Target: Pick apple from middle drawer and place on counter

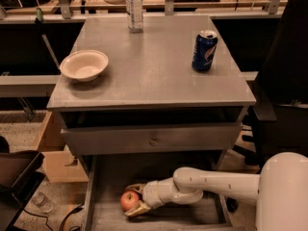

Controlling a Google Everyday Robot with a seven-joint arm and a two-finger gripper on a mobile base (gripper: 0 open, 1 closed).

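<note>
Red-yellow apple [127, 201] at cream tool [135, 199] in grey drawer [107, 216]; blue can [204, 50]

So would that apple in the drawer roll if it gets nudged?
Probably. The apple is round and lies on the flat floor of the middle drawer, so the gripper right at it could set it rolling. Its smooth skin may slip.

gripper [132, 199]: low in the middle drawer [103, 218], at the apple; grip on it cannot be told
apple [127, 200]: right flank hidden behind the gripper
middle drawer: front cut off by the bottom edge; rear lost in shadow
bottle [134, 6]: top cut off by the upper edge
soda can [204, 50]: lettering unreadable
arm [216, 183]: base cut off at the right edge
</note>
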